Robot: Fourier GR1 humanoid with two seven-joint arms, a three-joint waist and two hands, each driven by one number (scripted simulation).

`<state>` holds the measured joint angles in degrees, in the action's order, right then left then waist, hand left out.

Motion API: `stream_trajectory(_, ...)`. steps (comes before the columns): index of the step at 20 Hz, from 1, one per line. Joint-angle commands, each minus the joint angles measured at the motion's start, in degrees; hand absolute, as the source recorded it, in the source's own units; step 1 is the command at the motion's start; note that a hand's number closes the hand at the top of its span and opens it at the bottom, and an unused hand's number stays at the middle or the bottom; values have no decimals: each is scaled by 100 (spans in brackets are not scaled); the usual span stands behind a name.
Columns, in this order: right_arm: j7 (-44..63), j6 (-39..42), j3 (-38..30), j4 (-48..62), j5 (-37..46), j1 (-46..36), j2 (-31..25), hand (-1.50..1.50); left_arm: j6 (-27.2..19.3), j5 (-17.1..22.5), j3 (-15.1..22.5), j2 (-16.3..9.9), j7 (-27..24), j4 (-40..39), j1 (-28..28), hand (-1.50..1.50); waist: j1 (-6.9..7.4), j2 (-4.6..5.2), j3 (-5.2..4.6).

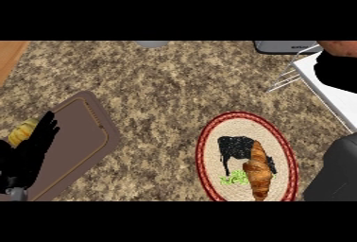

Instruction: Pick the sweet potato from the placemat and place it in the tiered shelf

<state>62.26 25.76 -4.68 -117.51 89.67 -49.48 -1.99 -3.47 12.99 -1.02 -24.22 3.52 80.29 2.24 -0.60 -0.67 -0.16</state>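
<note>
The sweet potato [342, 46], reddish brown, shows at the top right corner, mostly hidden by my right hand [335, 71], which curls round it. That hand is over the white tiered shelf [326, 90] at the right edge, and its dark forearm [333, 170] rises from the lower right. The oval woven placemat [209, 142] with a red rim lies right of centre. My left hand [28, 151] rests open at the lower left, fingers up, holding nothing.
A croissant [259, 172] lies on the placemat, which has a black cow and green grass printed on it. A brown board [80, 137] lies at the left, with a yellow item [21, 131] behind my left hand. Grey objects [286, 46] sit at the far edge.
</note>
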Motion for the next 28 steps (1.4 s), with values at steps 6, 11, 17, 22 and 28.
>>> stream_trajectory(6, 200, 1667, -1043, 727, 566, -1158, -442, 150, 61, 42, -162, -171, 284, 83, -199, 0, 23, 30, 8)
stream_trajectory(11, -297, 2193, -1668, 677, 664, -1471, -863, 150, 0, -33, -69, 51, 186, 114, -80, 0, -5, 26, 12)
stream_trajectory(17, -877, 1900, -2056, 1240, 791, -1169, -1401, 150, 80, -137, 86, 244, 44, 368, 259, 0, 87, 53, 16)
stream_trajectory(22, -1194, 1436, -2560, 1269, 441, -667, -1724, 150, 300, -60, -219, 54, 80, 196, 83, 0, 70, 60, 17)
stream_trajectory(28, -1196, 546, -3049, 1822, -34, -548, -1795, 150, 262, -101, -263, 111, 354, 452, 40, 0, 102, 66, 18)
